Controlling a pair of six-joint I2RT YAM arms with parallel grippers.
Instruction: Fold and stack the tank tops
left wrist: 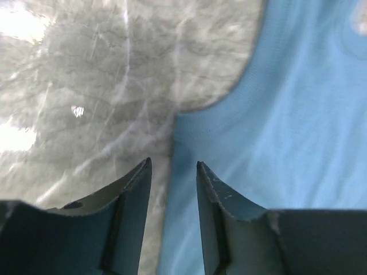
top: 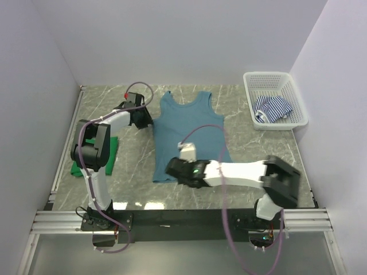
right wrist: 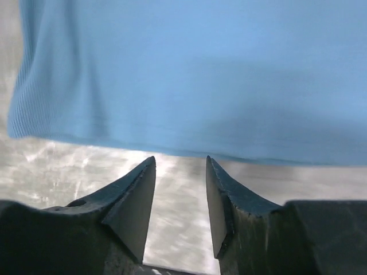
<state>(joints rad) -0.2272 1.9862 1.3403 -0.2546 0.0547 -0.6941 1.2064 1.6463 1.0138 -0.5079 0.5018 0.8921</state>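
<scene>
The dusty teal-blue tank top (top: 189, 134) lies spread flat in the middle of the marble table, straps to the far side. My left gripper (top: 148, 120) is open and low at its left side seam below the armhole. In the left wrist view (left wrist: 174, 164) the top's edge (left wrist: 287, 114) runs between the fingers. My right gripper (top: 172, 169) is open at the near-left hem. In the right wrist view (right wrist: 180, 159) the hem (right wrist: 189, 74) lies just ahead of the fingertips, over bare table. The green tank top (top: 86, 156) lies folded at the left, partly hidden by my left arm. The striped tank top (top: 272, 107) is crumpled in the basket.
A white mesh basket (top: 298, 103) stands at the far right corner. White walls close in the table on the left, back and right. A metal rail runs along the near edge (top: 183, 216) where the arm bases sit.
</scene>
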